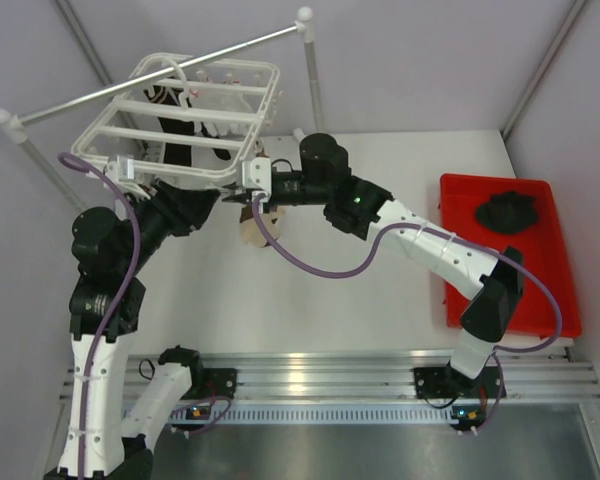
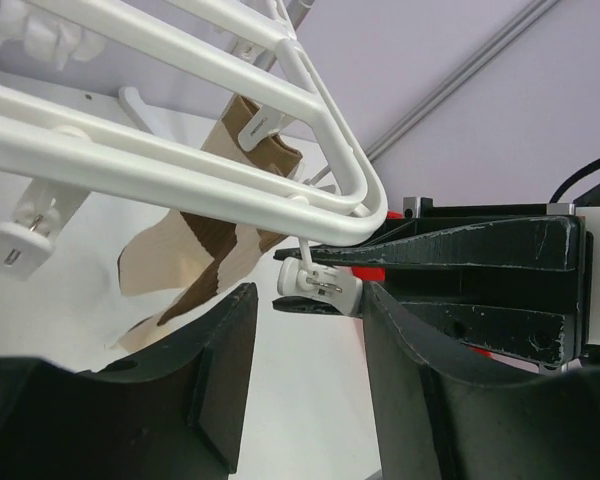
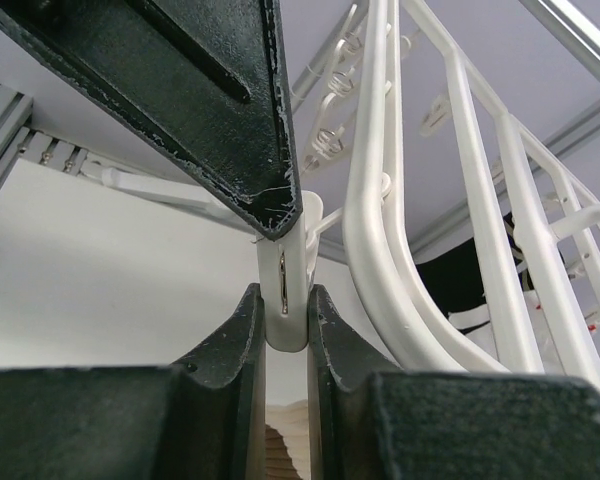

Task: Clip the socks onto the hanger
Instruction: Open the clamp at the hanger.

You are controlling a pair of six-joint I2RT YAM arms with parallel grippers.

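Pinched narrow on a white clip [image 3: 284, 285], the right gripper [image 3: 283, 305] squeezes it from both sides at 6 o'clock of its own view. It sits just beside the hanger [image 3: 380, 210] rim, which curves up toward 12. Black cloth behind the bars at 3 is likely the black sock [image 3: 458, 285]. From the left wrist, the left gripper [image 2: 305, 320] stands half open and empty, its fingers flanking that same clip without touching it. The cream sock [image 2: 215, 235], limp and brown-patched, dangles at 10 o'clock from the next clip [image 2: 263, 122] on the rim. No cloth shows in the pinched clip. From above, the hanger hangs off the rail [image 1: 160, 65] at 11 o'clock; both arms meet at its near right corner, with the cream sock drooping just below. By my reading the cream sock is up and this clip is being opened or let go. Squeeze it squarely, avoid tugging the free-hanging frame sideways, and draw the left fingers straight back, clear of clip and sock.
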